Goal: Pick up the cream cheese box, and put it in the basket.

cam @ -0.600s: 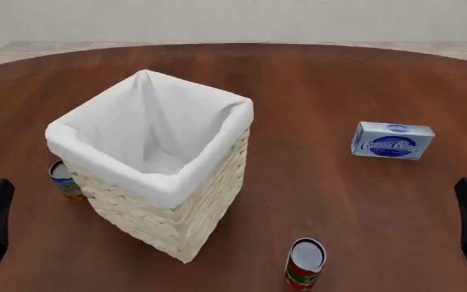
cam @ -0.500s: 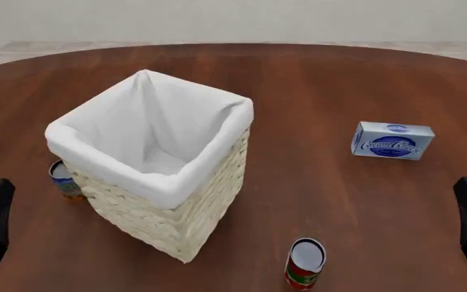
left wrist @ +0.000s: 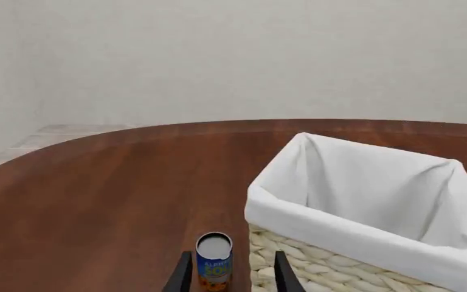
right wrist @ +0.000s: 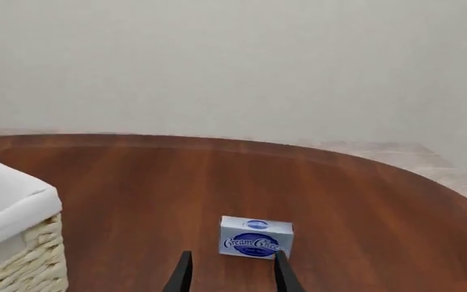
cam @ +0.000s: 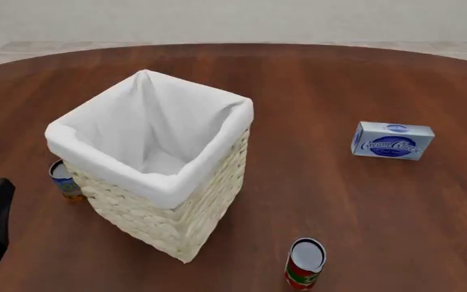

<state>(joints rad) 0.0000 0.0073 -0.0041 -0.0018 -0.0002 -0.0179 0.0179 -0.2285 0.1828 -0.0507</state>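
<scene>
My right jaws point(right wrist: 231, 274) stand spread and empty, with the cream cheese box point(right wrist: 256, 238) lying on the surface point(right wrist: 363, 207) just ahead of them, apart from the tips and a little off toward one finger. My left jaws point(left wrist: 231, 277) are spread too, empty, a blue can point(left wrist: 214, 261) between and just beyond their tips, the basket point(left wrist: 363, 243) close beside. I judge the risk is closing off-centre and skidding the flat carton away, or clipping the basket's tall rim when I carry it over. The oval label reads "Cream Cheese"; the can's lettering is too small to read.
</scene>
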